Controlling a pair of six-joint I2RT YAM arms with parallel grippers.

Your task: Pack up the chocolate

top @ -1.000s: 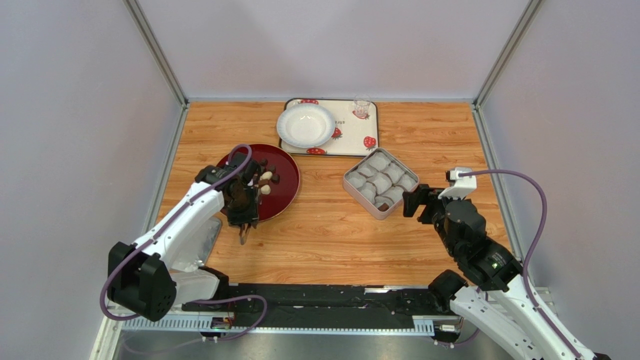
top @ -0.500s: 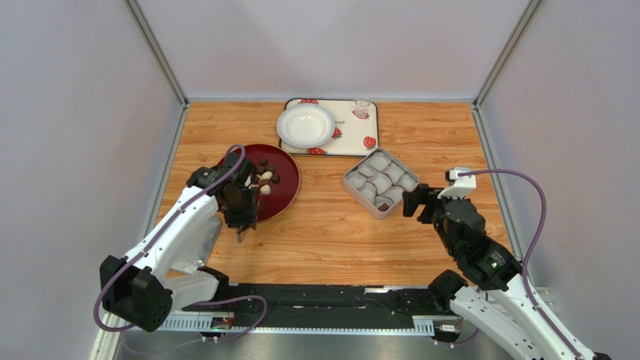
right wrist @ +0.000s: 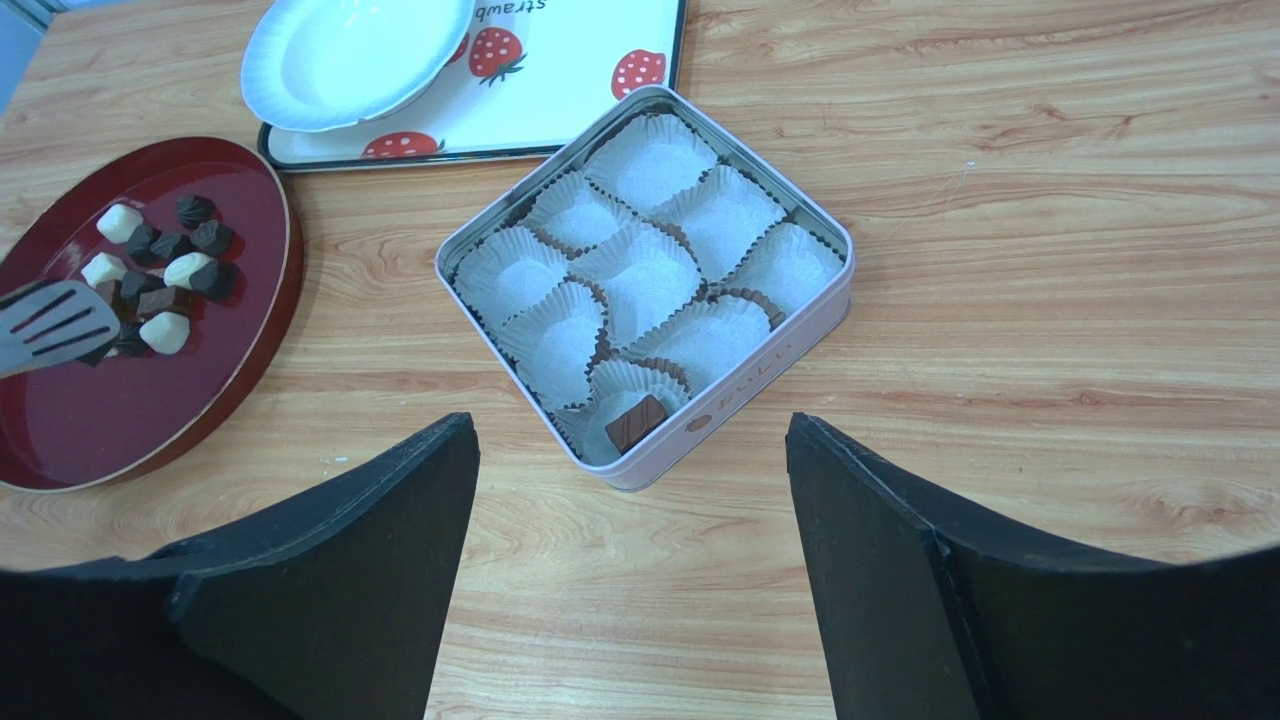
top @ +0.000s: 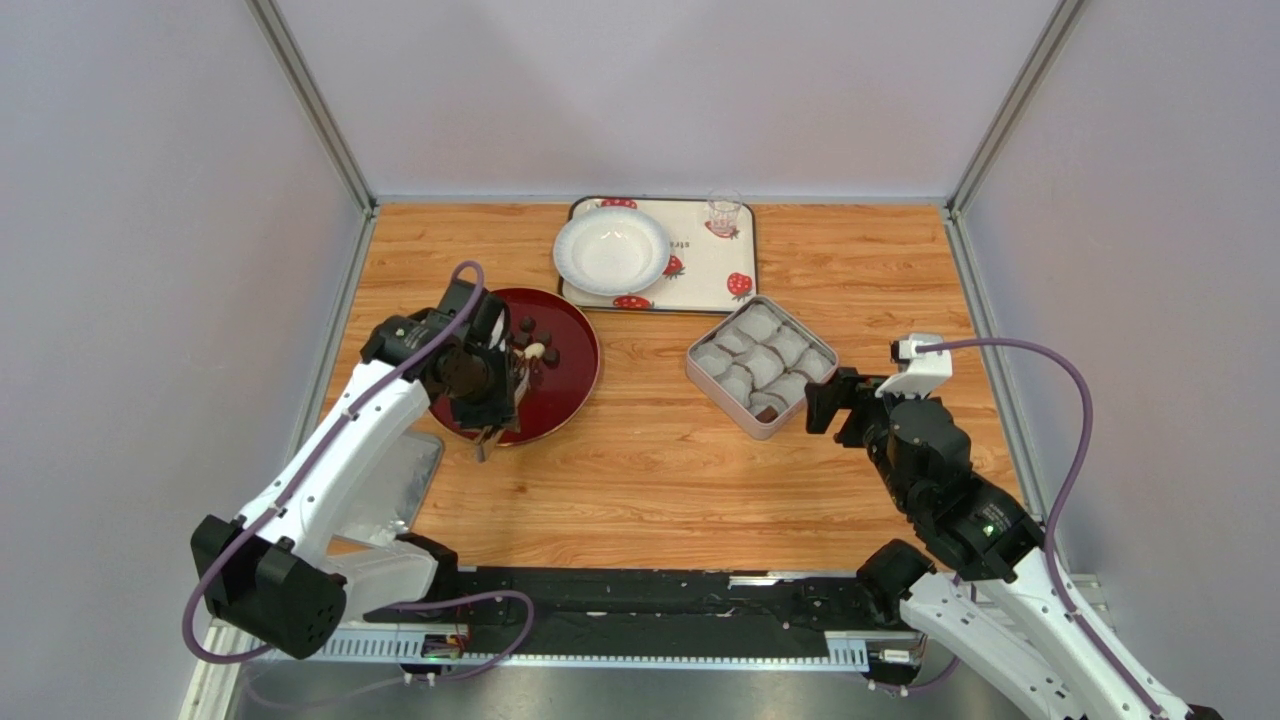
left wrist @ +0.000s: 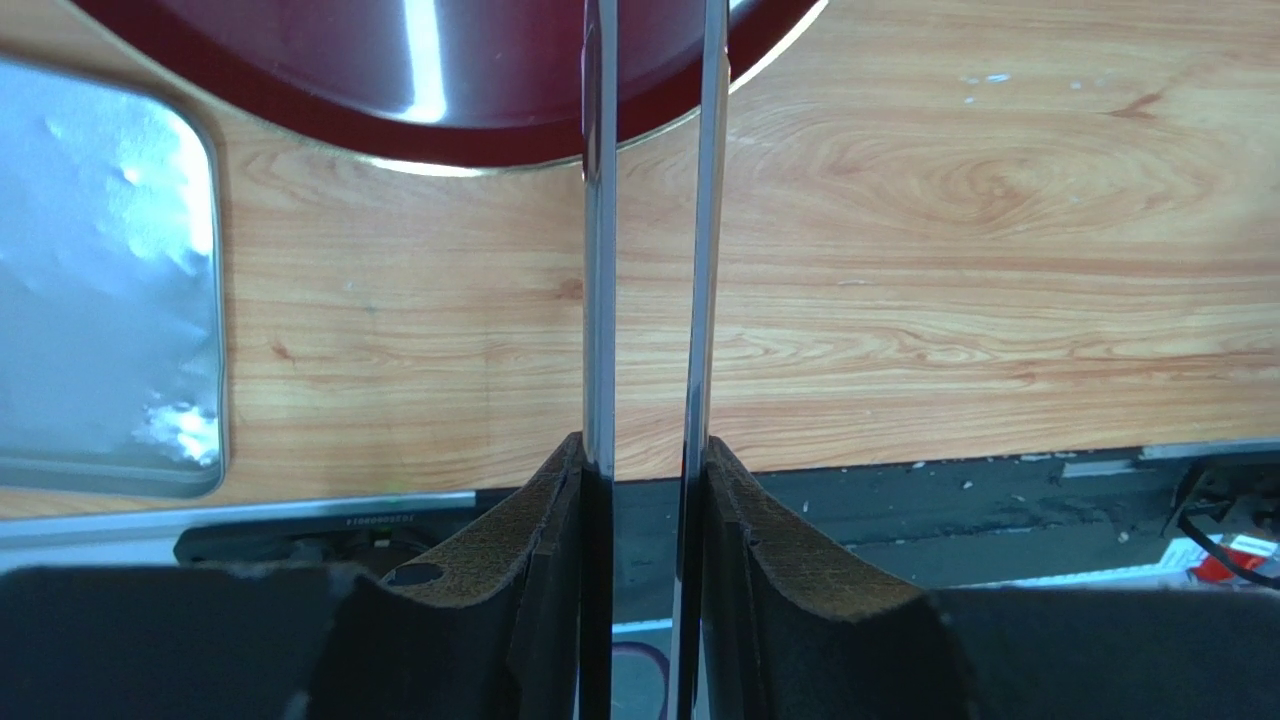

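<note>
Left claw: clenched on metal tongs, whose slotted tip is over the red plate.
Right claw: released, empty, near the square tin.
Chocolate: dark and white pieces clustered on the plate; one dark piece sits in the tin's corner cup.
Progress: judged early, one cup filled, eight paper cups empty.

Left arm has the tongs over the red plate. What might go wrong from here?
The tongs are flat and slotted, and the chocolates sit bunched together on the plate, so a squeeze may push pieces aside or lift two. The paper cups in the tin look light; a dropped piece could tip one.
</note>
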